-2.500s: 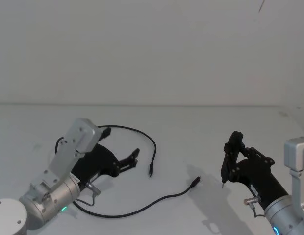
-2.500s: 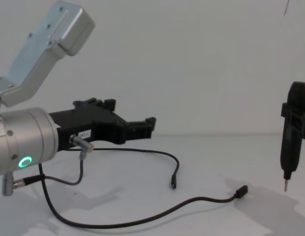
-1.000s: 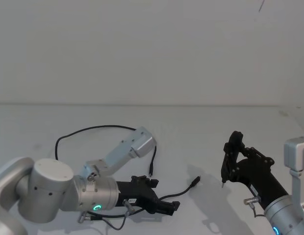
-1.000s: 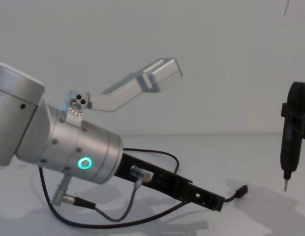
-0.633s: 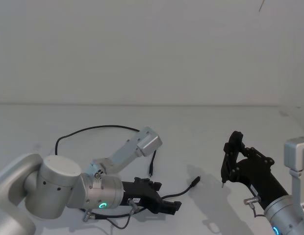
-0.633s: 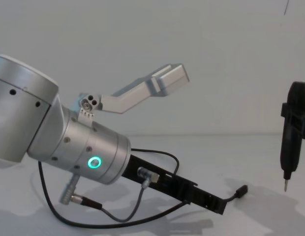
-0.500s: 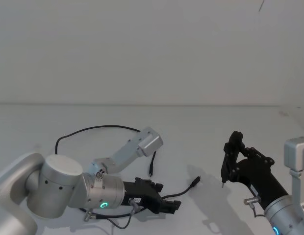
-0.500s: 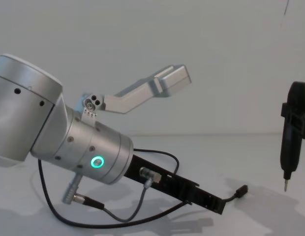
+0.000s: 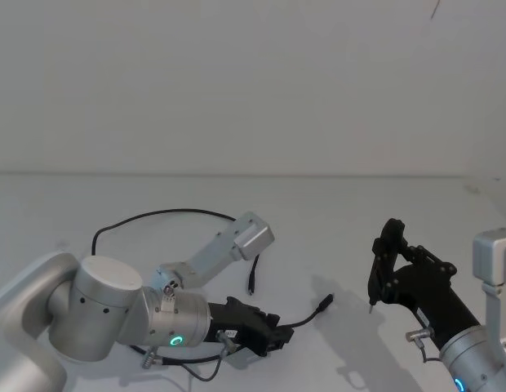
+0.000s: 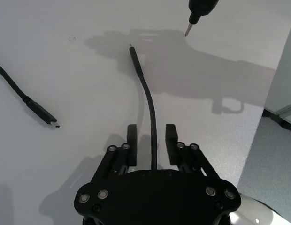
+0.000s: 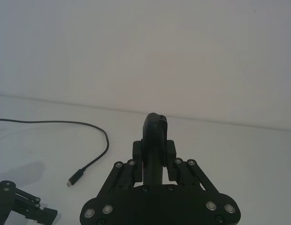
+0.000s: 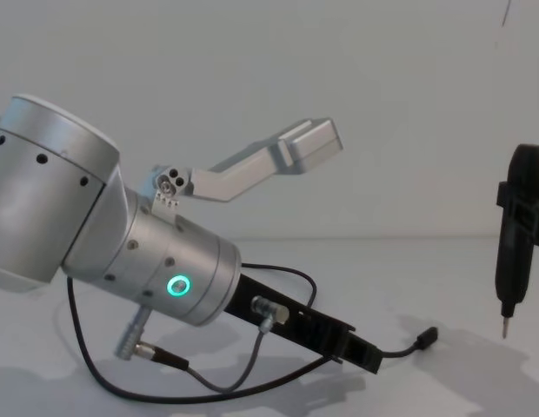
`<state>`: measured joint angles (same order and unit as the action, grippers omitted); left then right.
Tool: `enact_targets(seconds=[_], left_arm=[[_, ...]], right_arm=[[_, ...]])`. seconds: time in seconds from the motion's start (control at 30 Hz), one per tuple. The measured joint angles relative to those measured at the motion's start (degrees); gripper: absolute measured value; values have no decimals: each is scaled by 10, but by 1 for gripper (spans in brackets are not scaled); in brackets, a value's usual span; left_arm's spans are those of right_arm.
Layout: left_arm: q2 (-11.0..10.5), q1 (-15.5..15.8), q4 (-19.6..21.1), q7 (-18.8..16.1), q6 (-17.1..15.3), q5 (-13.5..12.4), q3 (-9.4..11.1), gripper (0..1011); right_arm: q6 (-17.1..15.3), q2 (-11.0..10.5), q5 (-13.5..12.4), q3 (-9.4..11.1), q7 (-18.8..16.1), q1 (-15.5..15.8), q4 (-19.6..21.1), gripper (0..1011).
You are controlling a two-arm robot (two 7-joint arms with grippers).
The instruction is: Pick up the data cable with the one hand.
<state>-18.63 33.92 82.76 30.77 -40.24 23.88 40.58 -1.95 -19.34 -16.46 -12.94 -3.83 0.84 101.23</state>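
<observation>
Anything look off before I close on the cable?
Nothing stands out. The data cable lies flat on the table, one stretch running between the left gripper's open fingers. The right gripper holds its pen-like tool, parked at the right.

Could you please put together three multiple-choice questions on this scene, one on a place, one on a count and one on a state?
1. Where does the data cable run at the left gripper?
A. Between its two fingers.
B. Outside both fingers.
C. Across its wrist.

2. How many cable plugs lie on the table?
A. One.
B. Two.
C. Three.

3. What state is the right gripper in?
A. Open and empty.
B. Shut on the pen-like tool.
C. Shut on the data cable.

Answers:
1 A: the left wrist view shows the cable passing between the open fingers, with a gap on each side.
2 B: the head view shows one plug at each end of the cable.
3 B: its fingers clamp the tool's body.
</observation>
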Motion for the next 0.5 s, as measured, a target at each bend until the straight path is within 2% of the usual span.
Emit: enact_targets(seconds=[0.1,0.2,0.3,0.5], left_arm=[[1,1,-1,0,-1,0,0,289],[1,1,-1,0,-2,0,1,154],[2,2,-2,-1,-3,0,1,81],[2,2,-2,-1,-3,1,2,44]], right_arm=[[0,0,0,0,0,0,0,279],[0,0,0,0,0,0,0,279],[0,0,0,0,0,0,0,279],[0,0,0,1,0,0,0,279]])
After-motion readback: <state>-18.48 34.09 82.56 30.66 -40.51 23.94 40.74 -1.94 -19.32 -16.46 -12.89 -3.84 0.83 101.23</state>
